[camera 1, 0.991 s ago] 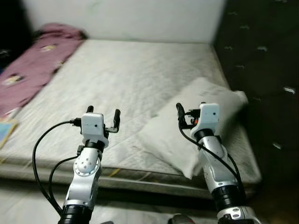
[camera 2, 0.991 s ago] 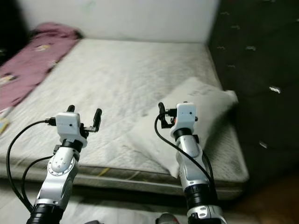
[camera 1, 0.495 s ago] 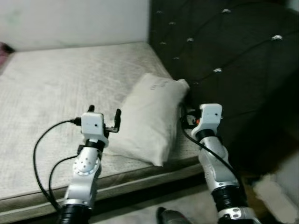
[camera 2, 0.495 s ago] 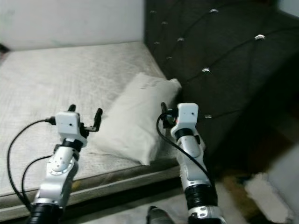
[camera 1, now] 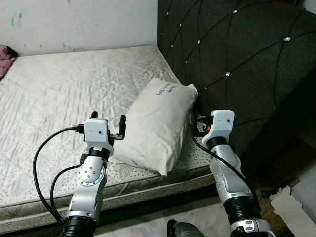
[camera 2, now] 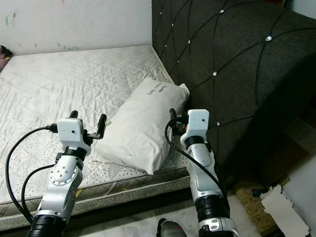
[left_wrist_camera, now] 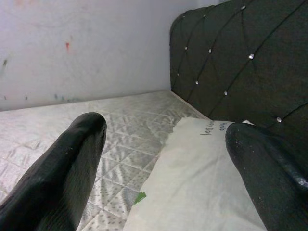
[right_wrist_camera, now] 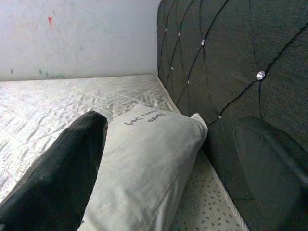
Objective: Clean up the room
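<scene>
Left eye view: I stand at the side of the bed, near the head end, and look down at it.
Pillow: the pillow (camera 1: 158,123) lies on the mattress (camera 1: 64,103), close to the edge by me. It sits crooked, with one corner touching the dark headboard (camera 1: 237,54). I think it needs to go flat and straight against the headboard.
Left gripper: my left gripper (camera 1: 107,125) is held up over the mattress edge, just beside the near end of the pillow. It does not touch it.
Left fingers: wide apart and holding nothing. In the left wrist view the pillow shows between them, so I think they are lined up for it.
Right gripper: my right gripper (camera 2: 172,119) is up by the other side of the pillow, next to the headboard.
Right fingers: spread apart and holding nothing. One finger (right_wrist_camera: 53,173) points at the pillow, the other (right_wrist_camera: 269,168) at the headboard.
Why both arms are up: the pillow is big and soft, so I guess I need one gripper on each side.
Floor: some torn paper (camera 1: 291,207) lies on the floor by the headboard. That may need picking up too.
</scene>
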Motion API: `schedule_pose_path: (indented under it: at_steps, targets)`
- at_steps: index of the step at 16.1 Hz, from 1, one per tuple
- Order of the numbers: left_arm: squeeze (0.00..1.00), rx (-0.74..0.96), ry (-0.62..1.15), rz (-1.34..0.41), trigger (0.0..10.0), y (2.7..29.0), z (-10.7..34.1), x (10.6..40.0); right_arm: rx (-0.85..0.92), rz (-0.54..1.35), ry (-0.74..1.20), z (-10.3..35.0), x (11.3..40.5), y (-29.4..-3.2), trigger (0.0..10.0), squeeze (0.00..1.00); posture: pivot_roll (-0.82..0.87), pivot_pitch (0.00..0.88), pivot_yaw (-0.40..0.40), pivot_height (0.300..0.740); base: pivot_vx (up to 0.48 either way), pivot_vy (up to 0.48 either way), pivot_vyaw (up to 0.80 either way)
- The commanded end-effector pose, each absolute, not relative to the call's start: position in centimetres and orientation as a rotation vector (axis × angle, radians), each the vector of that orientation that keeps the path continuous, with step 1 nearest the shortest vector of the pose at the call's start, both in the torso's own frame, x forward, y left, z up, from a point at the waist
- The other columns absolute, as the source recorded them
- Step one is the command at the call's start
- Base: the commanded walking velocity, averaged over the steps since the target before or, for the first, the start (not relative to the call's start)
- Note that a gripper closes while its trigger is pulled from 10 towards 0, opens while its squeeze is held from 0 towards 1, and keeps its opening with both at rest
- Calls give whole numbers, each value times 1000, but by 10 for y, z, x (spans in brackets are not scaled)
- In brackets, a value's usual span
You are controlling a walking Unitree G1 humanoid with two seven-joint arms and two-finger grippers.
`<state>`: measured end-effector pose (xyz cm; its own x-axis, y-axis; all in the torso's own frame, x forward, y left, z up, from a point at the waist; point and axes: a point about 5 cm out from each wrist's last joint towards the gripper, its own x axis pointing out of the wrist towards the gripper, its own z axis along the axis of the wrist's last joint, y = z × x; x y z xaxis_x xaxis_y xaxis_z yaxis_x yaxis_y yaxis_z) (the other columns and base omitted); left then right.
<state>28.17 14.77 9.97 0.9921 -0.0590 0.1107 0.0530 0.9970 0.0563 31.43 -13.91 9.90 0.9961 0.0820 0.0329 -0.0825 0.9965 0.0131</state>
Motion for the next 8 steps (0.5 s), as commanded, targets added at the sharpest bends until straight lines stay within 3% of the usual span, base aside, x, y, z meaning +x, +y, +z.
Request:
schedule_pose_path:
  at_steps: [1, 2, 5, 8]
  targets:
    - [0, 69, -115, -44, 10000, 151, 101, 283, 0, 97, -43, 102, 316, -136, 10000, 0, -84, 0, 14, 740, 0, 0, 800]
    - [0, 72, -114, -42, 10000, 151, 101, 283, 3, 96, -42, 102, 316, -137, 10000, 0, -84, 0, 14, 740, 0, 0, 800]
    - [0, 73, -114, -41, 10000, 151, 101, 283, 8, 94, -39, 101, 317, -137, 10000, 0, -85, 0, 12, 740, 0, 0, 0]
    - [0, 75, -113, -43, 10000, 150, 101, 283, 12, 94, -37, 101, 317, -137, 10000, 0, -85, 0, 12, 740, 0, -271, 0]
